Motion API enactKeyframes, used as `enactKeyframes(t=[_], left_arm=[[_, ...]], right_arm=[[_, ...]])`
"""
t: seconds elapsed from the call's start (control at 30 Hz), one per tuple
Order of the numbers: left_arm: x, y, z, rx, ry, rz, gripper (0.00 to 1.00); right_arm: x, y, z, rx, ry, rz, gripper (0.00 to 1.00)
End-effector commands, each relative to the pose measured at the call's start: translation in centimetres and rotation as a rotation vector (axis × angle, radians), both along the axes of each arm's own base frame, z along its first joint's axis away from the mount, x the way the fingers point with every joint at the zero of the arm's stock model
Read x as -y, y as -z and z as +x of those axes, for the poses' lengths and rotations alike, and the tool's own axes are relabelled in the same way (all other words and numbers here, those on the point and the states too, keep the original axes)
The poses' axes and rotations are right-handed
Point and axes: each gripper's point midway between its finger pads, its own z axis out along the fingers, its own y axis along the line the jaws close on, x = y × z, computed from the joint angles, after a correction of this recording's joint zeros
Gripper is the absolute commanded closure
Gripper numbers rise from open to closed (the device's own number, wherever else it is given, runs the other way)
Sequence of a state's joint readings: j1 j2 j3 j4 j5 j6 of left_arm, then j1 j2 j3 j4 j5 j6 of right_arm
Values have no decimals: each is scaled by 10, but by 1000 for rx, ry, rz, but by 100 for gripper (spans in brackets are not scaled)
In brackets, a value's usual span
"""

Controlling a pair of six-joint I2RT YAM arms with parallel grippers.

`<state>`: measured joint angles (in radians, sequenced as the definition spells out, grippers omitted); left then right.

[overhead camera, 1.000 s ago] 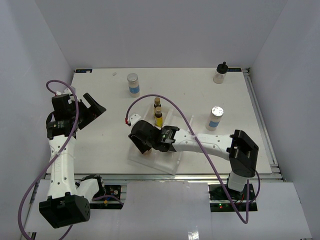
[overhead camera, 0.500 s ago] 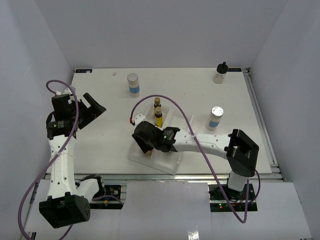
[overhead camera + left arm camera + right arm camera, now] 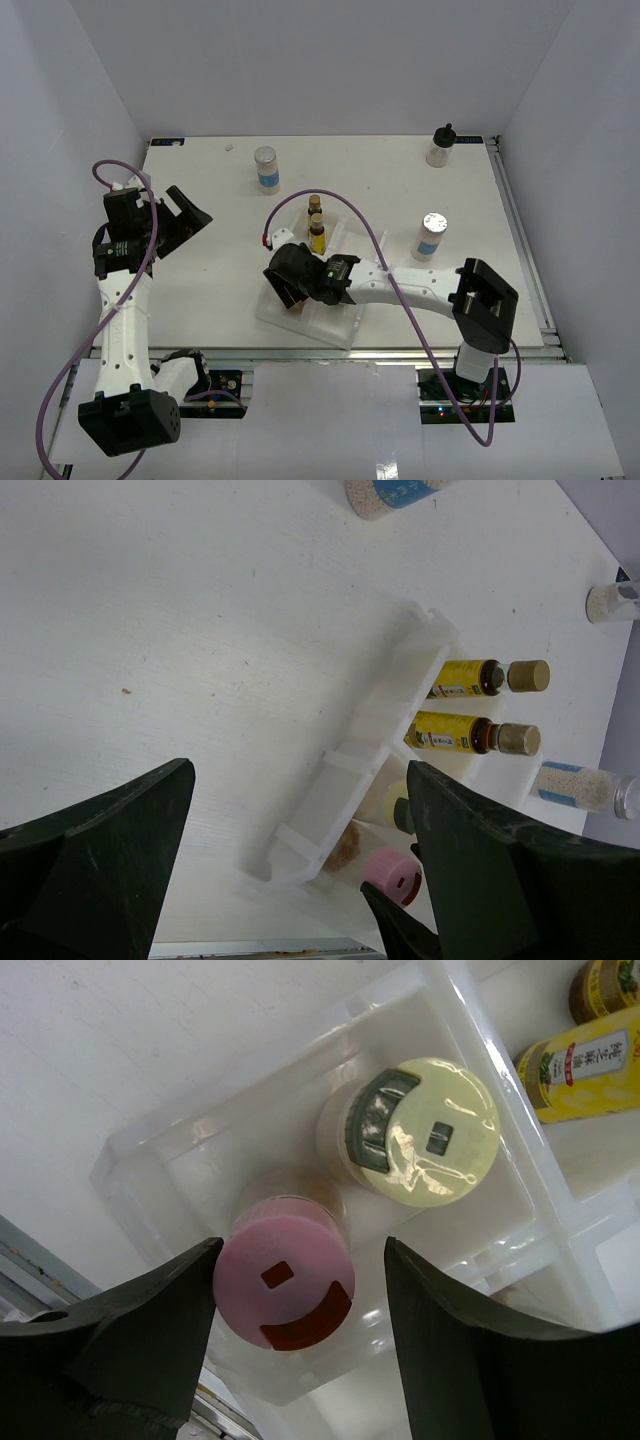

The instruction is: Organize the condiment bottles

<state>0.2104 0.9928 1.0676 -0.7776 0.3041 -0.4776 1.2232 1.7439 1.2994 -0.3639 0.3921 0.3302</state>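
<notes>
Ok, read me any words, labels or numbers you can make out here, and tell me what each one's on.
No text is legible.
Yellow labels on the amber bottles: dark print, too small to read.
Blue labels on the silver-lidded jars: blurred, unreadable.
Pink cap and yellow cap: moulded openings only, no lettering.

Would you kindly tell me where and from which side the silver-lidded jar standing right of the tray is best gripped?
The silver-lidded jar stands upright, apart from the tray, and its round sides look free all round. So probably grip the blue-labelled body just under the lid, coming down from above with the jaws either side.
</notes>
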Motion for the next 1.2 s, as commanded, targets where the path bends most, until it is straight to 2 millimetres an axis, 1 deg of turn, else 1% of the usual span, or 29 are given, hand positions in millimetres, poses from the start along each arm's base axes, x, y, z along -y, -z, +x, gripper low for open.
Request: enactKeyframes(t=[0.0, 0.07, 0.2, 0.33, 0.4, 0.43, 0.5, 0.6, 0.63, 0.67, 0.7, 0.77, 0.83, 0.9, 0.93, 0.97, 1.03, 1.07, 1.1, 1.17], left_arm=[[6, -16, 2, 58, 58, 5, 2], [12, -21, 4, 81, 113, 7, 2], [30, -32, 1, 152, 231, -22, 2], [42, -28, -2, 176, 283, -71, 2], [49, -21, -2, 170, 308, -108, 2], [52, -20, -2, 175, 319, -119, 2], [57, -16, -3, 171, 330, -123, 2], [71, -19, -2, 193, 369, -99, 2], [81, -18, -2, 192, 394, -87, 2], [98, -15, -4, 184, 439, -72, 2], [119, -12, -9, 172, 497, -52, 2], [133, -1, -4, 142, 491, 20, 2], [156, 2, -11, 150, 555, 45, 2], [162, -4, -13, 195, 584, 52, 2], [167, -5, -15, 213, 607, 54, 2], [169, -6, -18, 225, 627, 58, 2], [172, -6, -22, 243, 662, 61, 2], [171, -6, -24, 253, 671, 73, 2], [170, -5, -23, 260, 670, 88, 2], [166, 1, -23, 260, 656, 107, 2]], right_arm=[[17, -40, 10, 47, 86, 4, 25], [29, -51, 10, 57, 102, -19, 20], [43, -99, 9, 102, 115, 56, 16], [58, -146, 15, 163, 132, 125, 15], [68, -167, 25, 188, 150, 152, 14], [74, -176, 32, 200, 164, 162, 13], [92, -196, 54, 223, 208, 189, 13], [130, -223, 102, 259, 312, 259, 13], [155, -229, 126, 269, 376, 280, 13], [173, -233, 143, 278, 420, 297, 12], [187, -237, 155, 287, 453, 312, 12], [217, -239, 177, 294, 530, 320, 11], [242, -232, 188, 279, 598, 291, 10], [262, -216, 192, 260, 667, 253, 9], [280, -201, 192, 246, 710, 229, 9], [293, -198, 192, 245, 742, 238, 8], [313, -172, 187, 199, 782, 231, 7], [321, -172, 185, 200, 792, 252, 6], [327, -150, 179, 160, 800, 238, 4], [329, -133, 172, 142, 795, 231, 2]])
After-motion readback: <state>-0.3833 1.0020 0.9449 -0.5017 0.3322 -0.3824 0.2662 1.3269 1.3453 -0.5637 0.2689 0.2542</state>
